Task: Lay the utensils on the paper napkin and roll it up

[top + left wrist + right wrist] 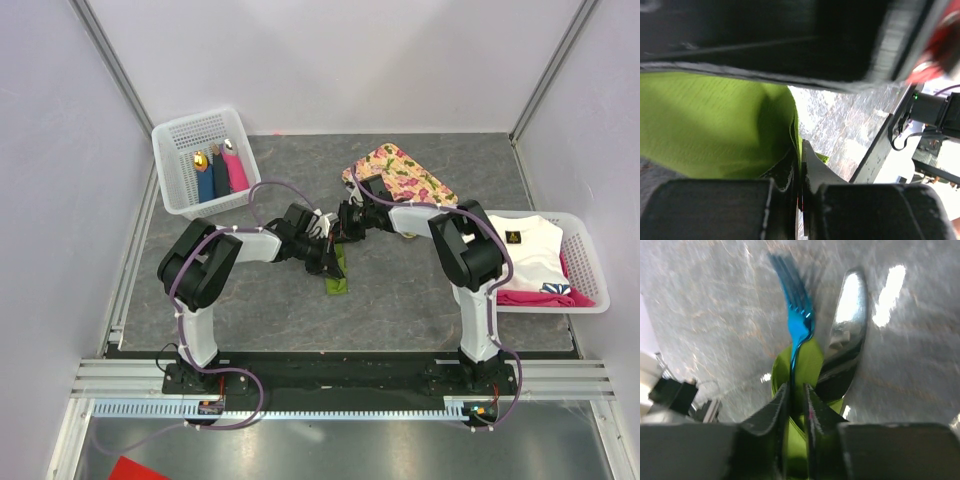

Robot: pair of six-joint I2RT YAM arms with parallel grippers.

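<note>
Left tool (pixel 799 167) and right tool (pixel 796 390) both clench the green napkin (pixel 715 125), wrapped around blue fork (pixel 799 320) and silvery utensil (pixel 847 325); roll evenly, maintaining tension.

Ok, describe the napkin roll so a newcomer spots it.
On the grey table, look just in front of the flowered tray. The paper napkin is the small, plain olive-green roll there, with a blue fork and a silvery utensil sticking out.

My top camera looked down from above and behind, across the whole table (pixel 400 300). Both wrist cameras sat pressed close, and all three shared the green napkin (pixel 337 275).
</note>
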